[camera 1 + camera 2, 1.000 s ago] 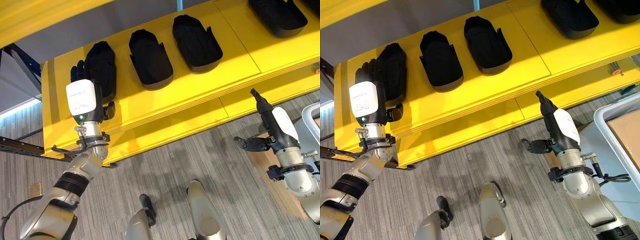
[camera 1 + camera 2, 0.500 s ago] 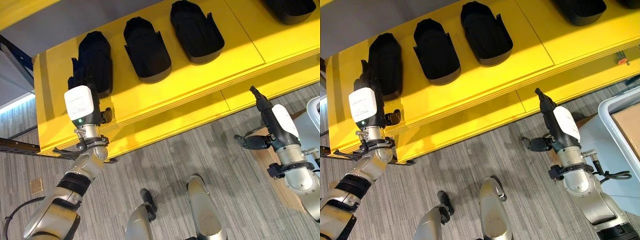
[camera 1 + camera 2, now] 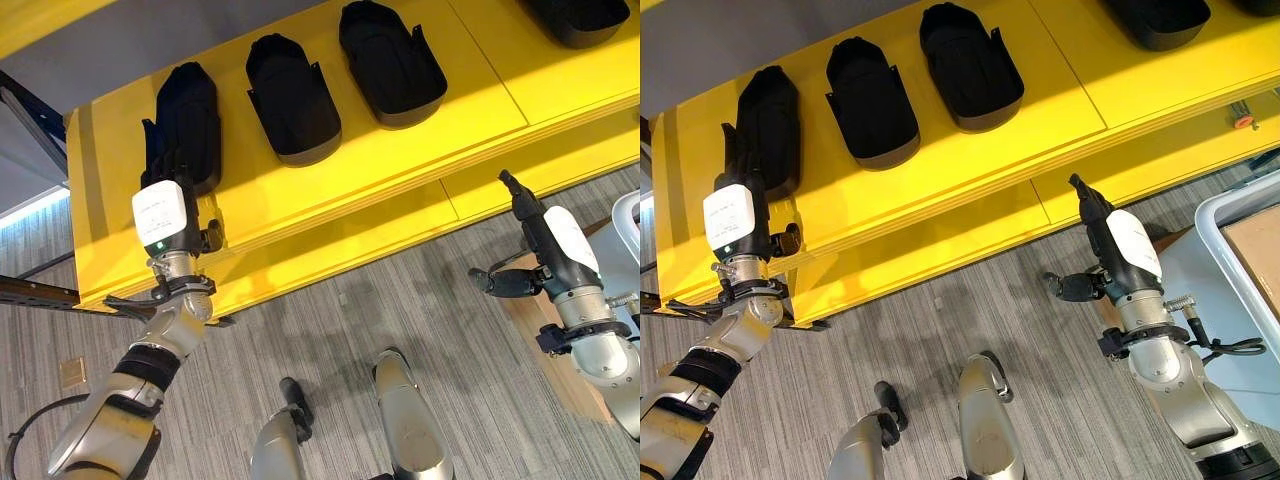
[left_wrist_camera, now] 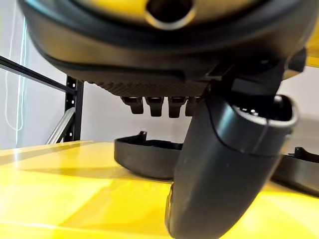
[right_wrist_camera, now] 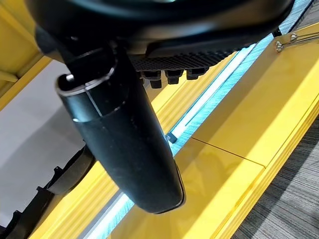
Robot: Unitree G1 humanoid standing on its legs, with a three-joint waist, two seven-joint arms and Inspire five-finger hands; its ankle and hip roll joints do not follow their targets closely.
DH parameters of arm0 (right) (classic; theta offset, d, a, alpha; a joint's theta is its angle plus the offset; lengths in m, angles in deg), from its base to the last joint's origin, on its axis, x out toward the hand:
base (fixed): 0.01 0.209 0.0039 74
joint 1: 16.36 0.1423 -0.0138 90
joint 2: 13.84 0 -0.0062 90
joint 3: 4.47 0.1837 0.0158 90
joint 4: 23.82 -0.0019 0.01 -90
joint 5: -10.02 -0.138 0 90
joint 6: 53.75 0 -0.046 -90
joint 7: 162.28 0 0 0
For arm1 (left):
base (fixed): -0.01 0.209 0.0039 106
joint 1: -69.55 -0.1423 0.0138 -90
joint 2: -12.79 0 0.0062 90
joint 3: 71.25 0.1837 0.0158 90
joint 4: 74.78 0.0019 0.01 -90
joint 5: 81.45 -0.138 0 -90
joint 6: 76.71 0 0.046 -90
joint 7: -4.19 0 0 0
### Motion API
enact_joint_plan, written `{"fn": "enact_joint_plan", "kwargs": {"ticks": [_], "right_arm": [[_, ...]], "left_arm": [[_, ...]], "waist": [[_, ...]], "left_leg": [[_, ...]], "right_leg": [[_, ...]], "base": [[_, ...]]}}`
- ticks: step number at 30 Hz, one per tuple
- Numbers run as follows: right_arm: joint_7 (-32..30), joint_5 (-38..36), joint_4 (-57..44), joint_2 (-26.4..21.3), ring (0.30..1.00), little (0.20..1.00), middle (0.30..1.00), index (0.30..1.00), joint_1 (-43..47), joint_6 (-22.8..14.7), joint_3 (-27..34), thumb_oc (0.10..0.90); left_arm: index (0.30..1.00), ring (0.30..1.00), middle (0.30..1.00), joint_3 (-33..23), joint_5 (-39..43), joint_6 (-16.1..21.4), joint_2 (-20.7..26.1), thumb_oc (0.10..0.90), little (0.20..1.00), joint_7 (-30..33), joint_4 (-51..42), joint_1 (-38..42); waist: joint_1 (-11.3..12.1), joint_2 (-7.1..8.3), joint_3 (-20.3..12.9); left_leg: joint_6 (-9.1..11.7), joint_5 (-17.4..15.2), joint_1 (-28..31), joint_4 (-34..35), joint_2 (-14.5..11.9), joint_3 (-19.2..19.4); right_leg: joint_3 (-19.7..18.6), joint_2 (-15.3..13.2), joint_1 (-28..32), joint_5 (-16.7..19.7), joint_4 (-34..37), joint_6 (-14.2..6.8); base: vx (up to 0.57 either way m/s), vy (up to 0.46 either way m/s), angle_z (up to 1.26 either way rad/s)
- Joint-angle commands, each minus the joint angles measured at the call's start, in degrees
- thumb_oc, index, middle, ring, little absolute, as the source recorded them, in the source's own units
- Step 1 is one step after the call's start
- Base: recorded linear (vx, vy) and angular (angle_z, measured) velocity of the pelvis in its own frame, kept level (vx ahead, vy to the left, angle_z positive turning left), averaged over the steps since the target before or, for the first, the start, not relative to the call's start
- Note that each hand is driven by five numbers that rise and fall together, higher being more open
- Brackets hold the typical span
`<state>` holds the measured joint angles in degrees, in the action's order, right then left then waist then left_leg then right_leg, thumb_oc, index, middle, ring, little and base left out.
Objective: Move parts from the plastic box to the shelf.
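A bright yellow flat shelf (image 3: 400,150) carried a row of black moulded plastic parts shaped like shallow open shells. The leftmost part (image 3: 188,120) lay near the shelf's left end, a second part (image 3: 292,98) just to its right, a third part (image 3: 390,62) beyond that, and a fourth part (image 3: 578,18) showed at the picture's upper right edge.

The left hand (image 3: 165,200) was raised over the front of the shelf, its fingers (image 3: 165,160) straight and holding nothing, their tips just at the near end of the leftmost part. In the left wrist view the fingertips (image 4: 162,105) showed in a row above the shelf, with the part's dark rim (image 4: 144,157) lying beyond them. One second earlier that hand had covered the leftmost part's left side; half a second ago it stood a little higher than now, so it had drawn back toward the shelf's front edge while the part stayed put.

The right hand (image 3: 545,240) hung before the shelf's front edge above the grey carpeted floor (image 3: 350,340), fingers straight, thumb out to the side, empty, unchanged from the earlier pictures. A corner of a pale grey plastic box (image 3: 1230,225) showed at the right.
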<state>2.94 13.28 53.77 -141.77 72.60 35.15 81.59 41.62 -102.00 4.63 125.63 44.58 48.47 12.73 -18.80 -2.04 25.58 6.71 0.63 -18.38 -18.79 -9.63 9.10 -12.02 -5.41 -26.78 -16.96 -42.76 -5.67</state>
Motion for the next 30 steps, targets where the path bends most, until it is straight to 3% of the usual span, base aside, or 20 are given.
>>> {"fn": "enact_joint_plan", "kwargs": {"ticks": [1, 30], "right_arm": [[-2.3, 0.1, -0.7, -0.3, 1.0, 1.0, 1.0, 1.0, 7.6, -4.1, 3.0, 0.9], [-3.3, 0.6, -1.9, 1.8, 1.0, 1.0, 1.0, 1.0, 8.1, -1.6, 3.6, 0.9]], "left_arm": [[1.0, 1.0, 1.0, -1.2, -0.1, -0.3, 1.5, 0.9, 1.0, 1.6, 1.0, 4.0], [1.0, 1.0, 1.0, 0.6, 3.8, -4.1, -4.0, 0.9, 1.0, -1.8, -0.2, -0.1]], "waist": [[-0.3, 2.65, -1.6], [0.6, 2.99, -1.2]], "left_leg": [[-4.4, -10.7, -1.6, -7.7, 1.1, 1.8], [-4.8, -10.9, -1.5, -7.5, 1.5, 1.0]], "right_leg": [[4.4, 0.4, 1.9, -0.6, 3.7, 5.7], [5.1, 0.6, 2.1, -0.6, 3.8, 5.8]], "base": [[0.0, 0.0, 0.0], [0.0, -0.001, 0.0]]}}
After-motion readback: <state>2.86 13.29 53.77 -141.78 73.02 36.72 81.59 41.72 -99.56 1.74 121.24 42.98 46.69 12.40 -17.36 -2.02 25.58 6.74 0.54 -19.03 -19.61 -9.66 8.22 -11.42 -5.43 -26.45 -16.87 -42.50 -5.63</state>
